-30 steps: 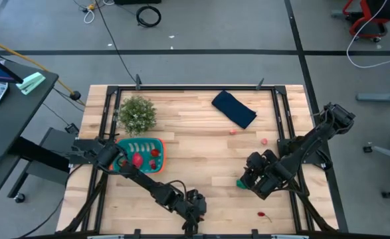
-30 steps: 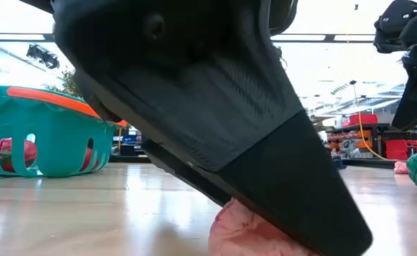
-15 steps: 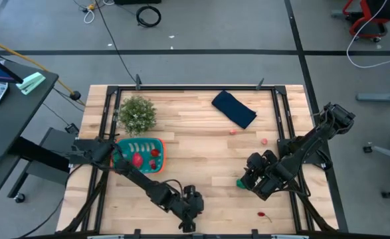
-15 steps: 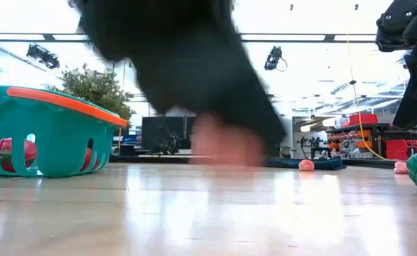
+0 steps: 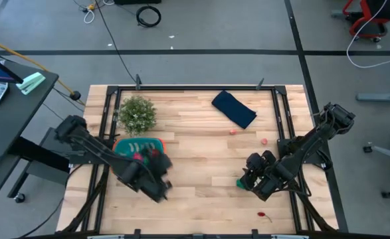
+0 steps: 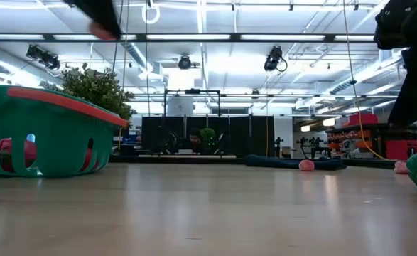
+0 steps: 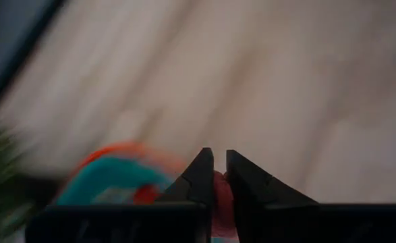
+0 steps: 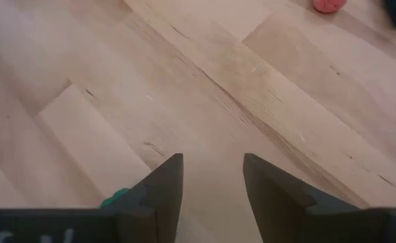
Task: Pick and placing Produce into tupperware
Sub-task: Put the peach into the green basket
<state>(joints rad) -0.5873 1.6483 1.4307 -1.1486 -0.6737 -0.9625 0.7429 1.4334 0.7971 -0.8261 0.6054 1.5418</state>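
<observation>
From above, the left gripper [image 5: 156, 179] is seen just beside the near right corner of the teal container [image 5: 139, 147], having swung there from the near table edge. Open wood is left across the middle of the table [image 5: 195, 166]. The right gripper [image 5: 249, 180] is parked by a green piece [image 5: 239, 183].

At table height, the container [image 6: 45, 131] stands at left; the board before it, blocked earlier, is clear.

In the left wrist view, the fingers [image 7: 199, 181] are clamped on a pink piece [image 7: 222, 197].

In the right wrist view, the right gripper [image 8: 212, 177] is seen with its fingers apart over bare wood.
</observation>
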